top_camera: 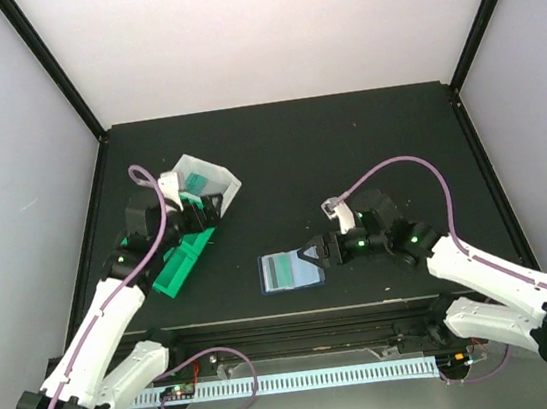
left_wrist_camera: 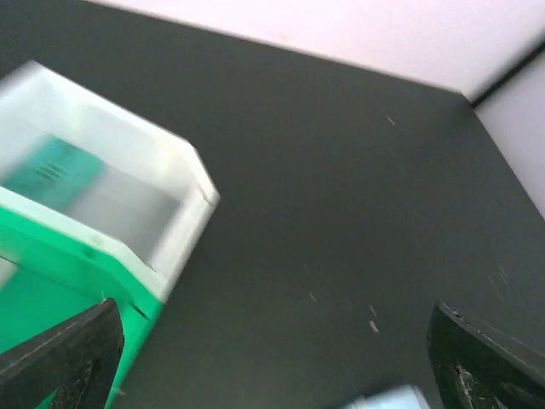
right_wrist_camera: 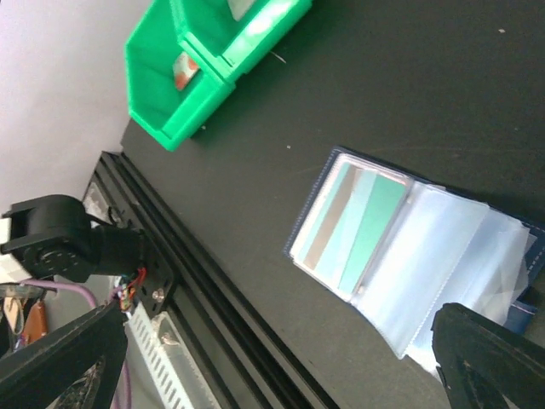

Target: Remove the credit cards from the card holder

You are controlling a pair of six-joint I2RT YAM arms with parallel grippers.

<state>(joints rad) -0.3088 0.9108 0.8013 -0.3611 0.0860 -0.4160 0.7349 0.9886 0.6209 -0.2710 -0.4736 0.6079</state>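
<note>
Black worktop (top_camera: 346, 144): card holder (top_camera: 292, 271) open, a credit card (right_wrist_camera: 353, 223) inside its pocket, task prob. unfinished; left hand (left_wrist_camera: 272, 375) & right hand (right_wrist_camera: 277, 371) spread, empty.

The top view is bright and evenly lit from above. The back wall (top_camera: 260, 25) at the top of the frame washes out to near white, while the black table (top_camera: 365, 132) is matte with only soft shadows. In the left wrist view, motion blur smears the white bin (left_wrist_camera: 94, 128) at left. The right wrist view is sharp, with a pale sheen on the clear sleeves of the card holder (right_wrist_camera: 451, 264) at lower right.
</note>
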